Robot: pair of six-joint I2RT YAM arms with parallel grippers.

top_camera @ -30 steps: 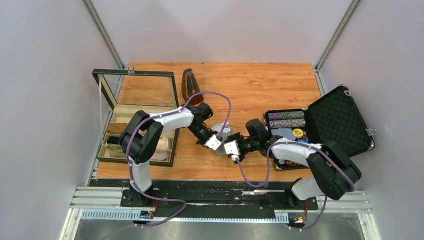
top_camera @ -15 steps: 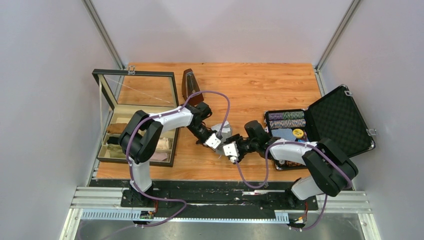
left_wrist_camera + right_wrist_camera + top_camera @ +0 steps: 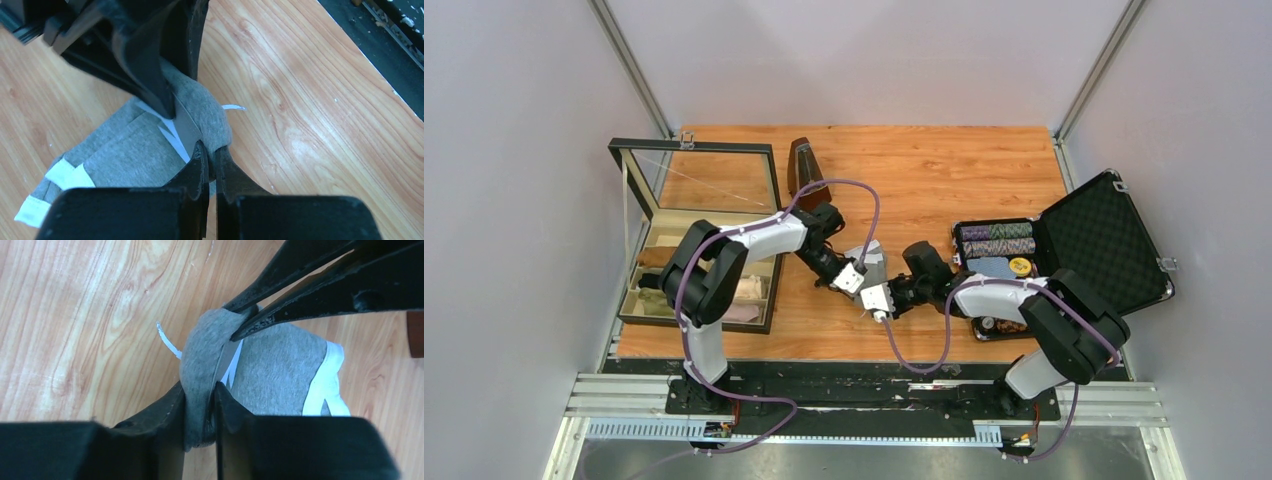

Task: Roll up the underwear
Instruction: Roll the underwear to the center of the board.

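The grey underwear [image 3: 868, 258] with white trim lies on the wooden table at mid-table, one edge folded up into a thick ridge. In the left wrist view my left gripper [image 3: 212, 154] is shut on one end of that ridge of the underwear [image 3: 125, 155]. In the right wrist view my right gripper [image 3: 201, 397] is shut on the other end of the ridge of the underwear [image 3: 280, 360]. The two grippers face each other, tips almost touching, left gripper [image 3: 862, 285] and right gripper [image 3: 871, 296] in the top view. The waistband lettering is hidden.
A glass-lidded box [image 3: 699, 295] with beige cloth rolls stands at the left. A brown metronome-like object [image 3: 804, 170] stands behind the grippers. An open black case [image 3: 1104, 240] with chips lies at the right. The table's near edge [image 3: 824, 352] is close.
The left gripper has kept its hold on the fold, and the right gripper has closed on it. The right arm has stretched further left.
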